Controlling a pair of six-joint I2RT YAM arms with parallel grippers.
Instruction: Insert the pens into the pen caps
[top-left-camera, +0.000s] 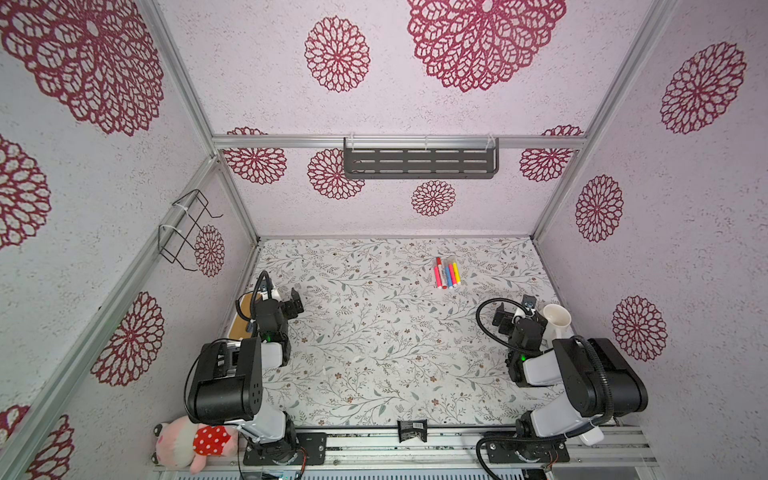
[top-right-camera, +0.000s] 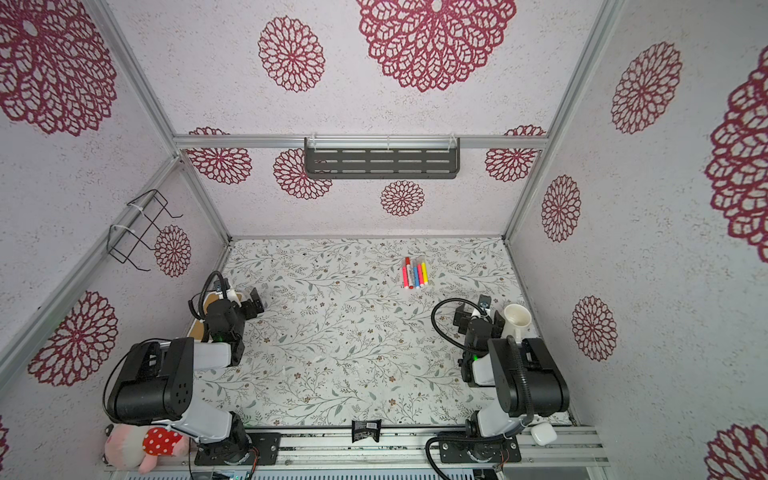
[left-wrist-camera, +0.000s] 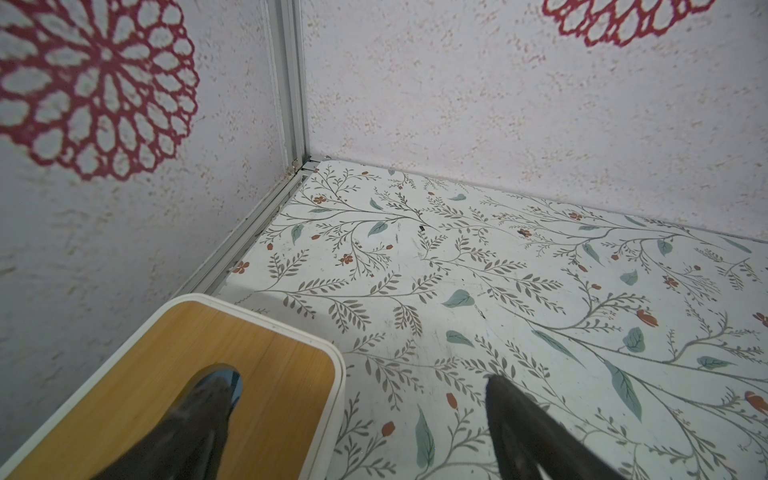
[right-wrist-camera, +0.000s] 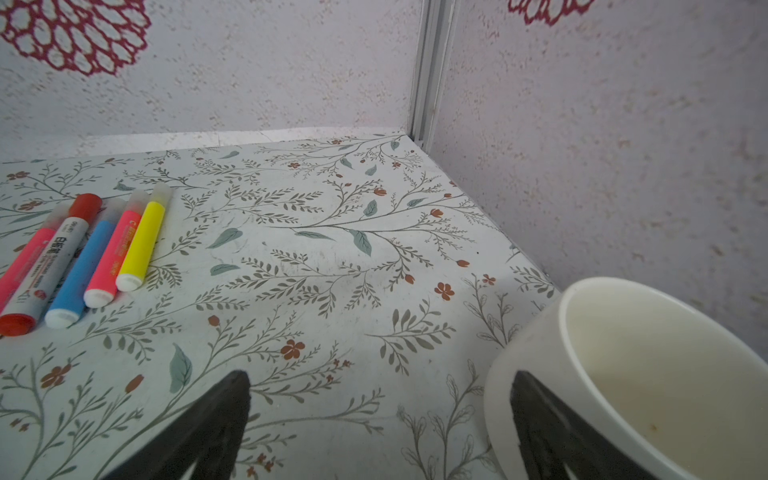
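Floral tabletop carries the pens far back, right of centre, flat and touching side by side. Left tool and right tool both gape wide and empty; the nearer right one would best pinch the outer yellow pen crosswise. Long axes run toward the back wall, pen caps apparently already seated on those far ends.

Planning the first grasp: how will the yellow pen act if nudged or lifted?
The yellow pen has a round barrel lying flat on the table, so a sideways nudge would probably roll it, more freely away from the pink pen beside it. It looks like short hard plastic: likely stiff and light. The smooth barrel might slip in a grip.
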